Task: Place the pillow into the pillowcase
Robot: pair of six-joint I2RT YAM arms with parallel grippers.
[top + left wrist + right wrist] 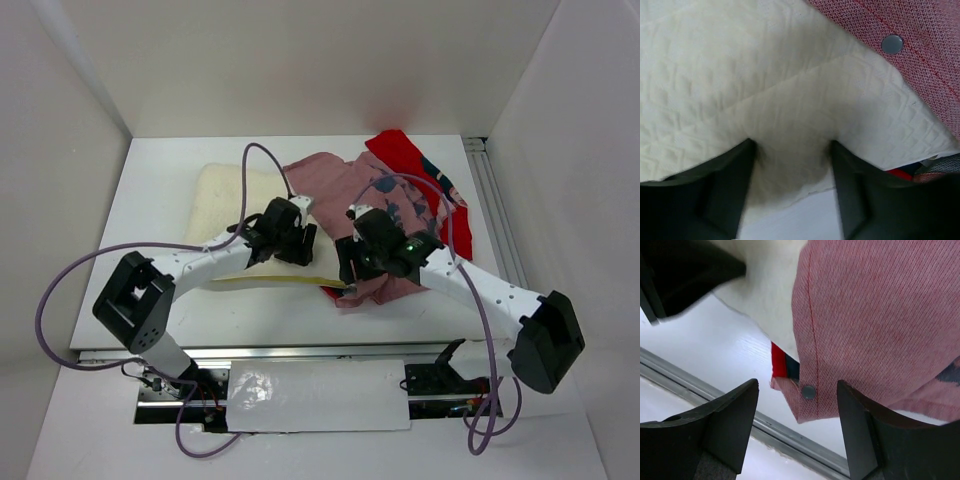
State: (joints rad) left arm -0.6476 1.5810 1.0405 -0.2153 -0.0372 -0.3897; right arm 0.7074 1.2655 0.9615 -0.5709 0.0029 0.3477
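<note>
Barely started — soft cream quilted pillow (225,195) on white bench (160,180), one end apparently tucked in faded-pink fabric pillowcase (330,180), most outside. Left claw (792,150) open astride pillow edge; right claw (797,390) open over case corner.

The pillow (765,90) is showing soft cream with a quilted diamond pattern. From above, the pillowcase (335,185) is showing faded pink with dark blue brush-like marks, turning bright red with a blue-green print at its far edge. Close up, its weave is reading as a fine red-and-white speckle crossed by a red stitch line, with a grey snap button (808,391) and a red and navy sliver beside it. The bench (160,180) is gleaming white. The left claw (792,150) and right claw (796,385) are showing black.
</note>
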